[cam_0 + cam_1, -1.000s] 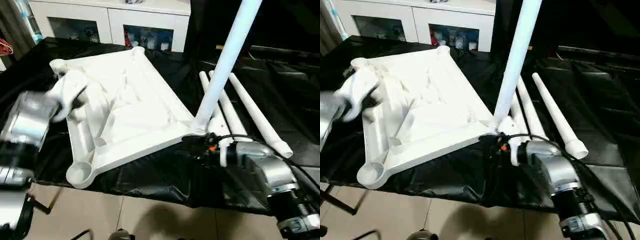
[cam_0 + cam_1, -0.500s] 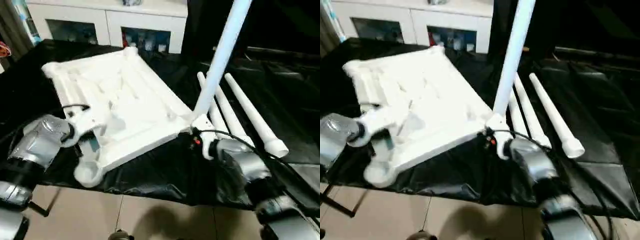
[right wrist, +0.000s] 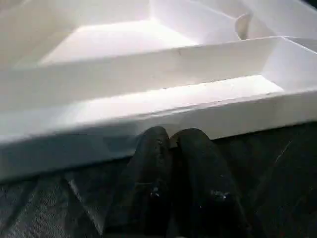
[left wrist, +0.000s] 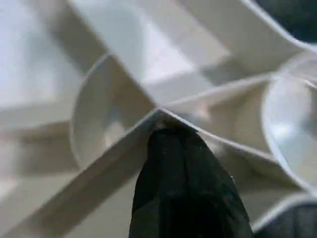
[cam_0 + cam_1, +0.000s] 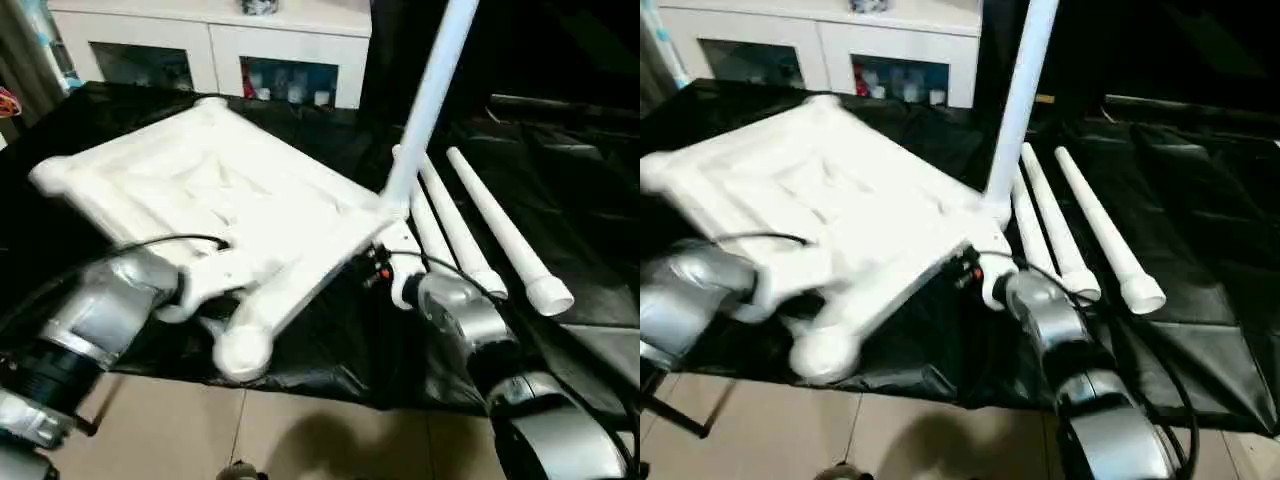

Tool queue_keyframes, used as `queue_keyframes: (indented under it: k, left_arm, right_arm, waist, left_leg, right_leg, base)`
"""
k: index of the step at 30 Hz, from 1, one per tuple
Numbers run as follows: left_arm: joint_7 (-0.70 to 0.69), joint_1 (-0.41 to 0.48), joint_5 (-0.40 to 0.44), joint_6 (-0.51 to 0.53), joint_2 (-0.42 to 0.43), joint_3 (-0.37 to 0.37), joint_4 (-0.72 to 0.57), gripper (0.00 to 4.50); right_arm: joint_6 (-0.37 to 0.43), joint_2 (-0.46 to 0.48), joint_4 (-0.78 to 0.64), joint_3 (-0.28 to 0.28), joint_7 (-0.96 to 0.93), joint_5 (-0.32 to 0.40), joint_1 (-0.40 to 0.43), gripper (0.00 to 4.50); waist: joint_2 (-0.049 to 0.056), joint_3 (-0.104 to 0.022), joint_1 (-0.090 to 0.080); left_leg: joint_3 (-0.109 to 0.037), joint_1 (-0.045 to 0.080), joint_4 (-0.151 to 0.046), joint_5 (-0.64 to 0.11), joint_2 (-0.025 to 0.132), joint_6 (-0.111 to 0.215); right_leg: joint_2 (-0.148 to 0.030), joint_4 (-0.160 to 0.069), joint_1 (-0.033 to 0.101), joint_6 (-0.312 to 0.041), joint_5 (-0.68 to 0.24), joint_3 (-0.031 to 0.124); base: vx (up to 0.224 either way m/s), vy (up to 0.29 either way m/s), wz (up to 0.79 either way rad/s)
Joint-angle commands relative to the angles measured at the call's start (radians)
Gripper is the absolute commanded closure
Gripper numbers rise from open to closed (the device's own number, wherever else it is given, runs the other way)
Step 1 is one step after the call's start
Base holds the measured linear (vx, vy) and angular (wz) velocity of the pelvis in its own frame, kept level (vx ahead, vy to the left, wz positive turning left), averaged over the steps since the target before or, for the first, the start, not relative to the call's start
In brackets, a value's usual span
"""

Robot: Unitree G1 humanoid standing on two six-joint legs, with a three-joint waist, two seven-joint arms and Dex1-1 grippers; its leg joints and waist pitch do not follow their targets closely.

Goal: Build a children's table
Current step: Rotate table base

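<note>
The white tabletop (image 5: 200, 190) lies ribbed side up on the black cloth. One white leg (image 5: 430, 90) stands upright in its near right corner socket. Three more legs (image 5: 505, 235) lie side by side to the right. My left gripper (image 5: 215, 280) sits at the near long edge, by the round corner socket (image 5: 240, 350). In the left wrist view its black finger (image 4: 173, 163) is clamped on a thin rib (image 4: 99, 163). My right gripper (image 5: 375, 268) is beside the corner with the upright leg. Its fingers (image 3: 153, 163) are pressed together with their tips against the tabletop's outer wall (image 3: 148, 124).
A white cabinet (image 5: 230, 50) with glass-fronted doors stands behind the table. Black cloth (image 5: 560, 180) covers the work surface to the right and hangs over the front edge. Tan floor (image 5: 200, 430) shows below. The near corner socket reaches close to the front edge.
The tabletop has swivelled about the corner holding the upright leg, its near left corner swinging right. My left arm has come from the far left edge to the near edge.
</note>
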Motion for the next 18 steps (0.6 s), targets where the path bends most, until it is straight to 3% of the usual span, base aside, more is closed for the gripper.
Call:
queue_keyframes:
  k: [1,6,13,18]
  left_arm:
    - [-0.028,0.016,-0.026,0.010,-0.018,-0.031,-0.033,4.50]
    - [0.001,0.022,-0.017,0.033,-0.056,-0.048,-0.048,4.50]
    - [0.112,-0.018,-0.005,0.044,-0.162,-0.035,0.000,4.50]
    - [0.207,-0.058,0.010,0.020,-0.232,-0.016,0.069,4.50]
  right_arm:
    - [-0.027,0.018,0.020,-0.003,-0.001,0.000,-0.031,4.29]
    - [-0.078,0.048,0.093,-0.003,0.002,-0.015,-0.070,4.43]
    - [-0.105,0.068,0.136,-0.003,0.021,-0.020,-0.099,4.43]
    - [-0.122,0.075,0.153,-0.002,0.028,-0.024,-0.107,4.43]
  waist:
    - [0.014,-0.070,0.000]
    - [0.012,-0.071,-0.012]
    - [0.010,-0.069,-0.011]
    - [0.010,-0.072,-0.011]
  left_leg:
    - [-0.039,0.012,-0.076,-0.192,0.071,-0.019]
    - [-0.038,0.010,-0.073,-0.175,0.070,-0.004]
    - [-0.035,0.013,-0.072,-0.181,0.069,0.002]
    - [-0.036,0.008,-0.070,-0.168,0.067,0.012]
  right_leg:
    - [-0.115,-0.064,0.052,-0.198,-0.250,0.076]
    - [-0.112,-0.062,0.053,-0.207,-0.238,0.075]
    - [-0.108,-0.066,0.051,-0.197,-0.259,0.074]
    - [-0.109,-0.067,0.056,-0.197,-0.238,0.072]
  base:
    - [0.000,0.000,0.00]
    - [0.000,0.000,0.00]
    - [0.000,0.000,0.00]
    - [0.000,0.000,0.00]
